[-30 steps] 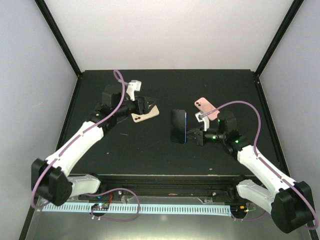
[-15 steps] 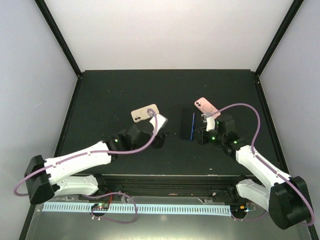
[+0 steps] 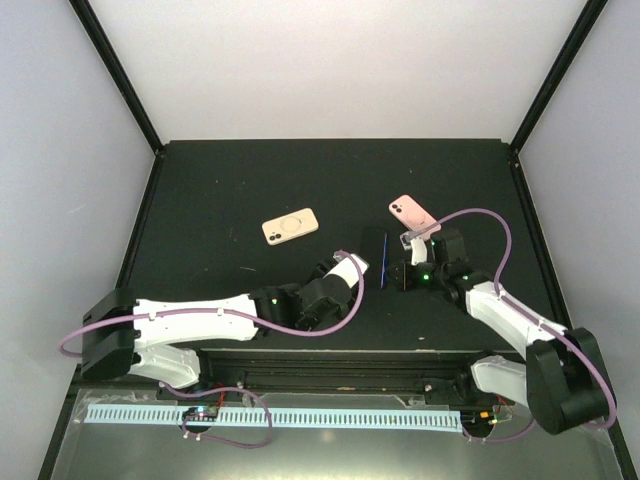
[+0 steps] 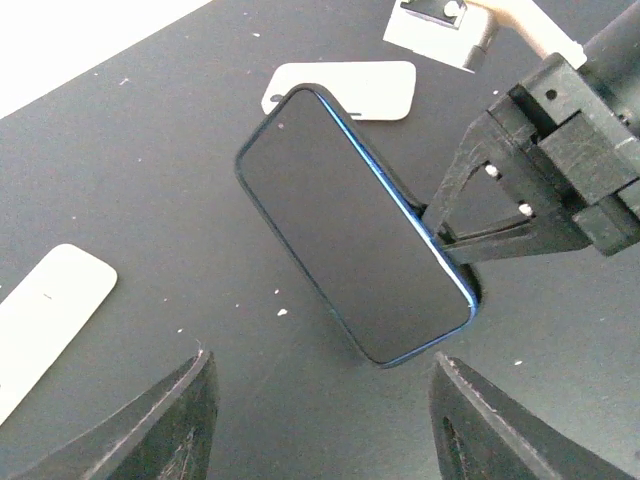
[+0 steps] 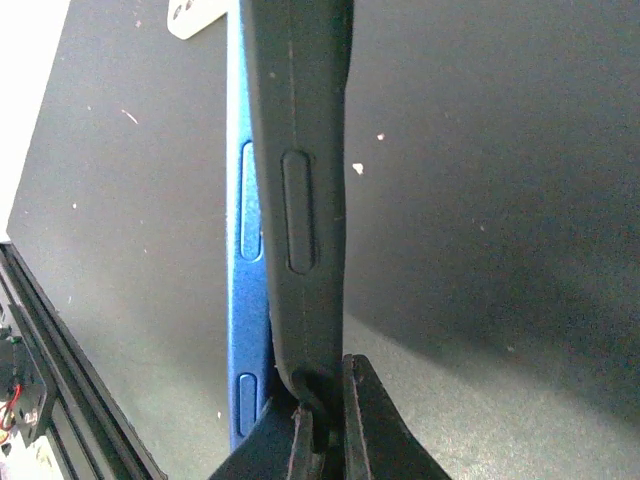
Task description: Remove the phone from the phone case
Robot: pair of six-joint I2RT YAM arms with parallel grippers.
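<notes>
Top external view: phone [image 3: 374,253] sat near the middle of the table [image 3: 220,180], tipped up on a long edge so it showed only as a narrow dark strip with a blue line along it. Right gripper [image 3: 392,272] was at its right side, left gripper [image 3: 352,262] just beside its left side. Could not tell from here whether the left one touched it.

Left wrist view: phone [image 4: 350,225] faced this camera, its screen dark and a blue rim along the right edge. Right gripper [image 4: 455,235] had its jaws clenched on that long edge near the lower corner. Left gripper [image 4: 325,420] had its jaws spread wide and holding nothing, short of the phone, with one finger [image 4: 160,420] showing at each bottom corner.

Right wrist view: right gripper [image 5: 320,410] pinched the dark case [image 5: 300,200] at its lip. The blue side of the phone [image 5: 245,250], with its buttons, ran just beside the case wall. How far the two had parted was unclear.

A beige handset [image 3: 290,227] lay flat left of the phone and well apart from it. A pink handset [image 3: 413,213] lay flat behind the right gripper.
</notes>
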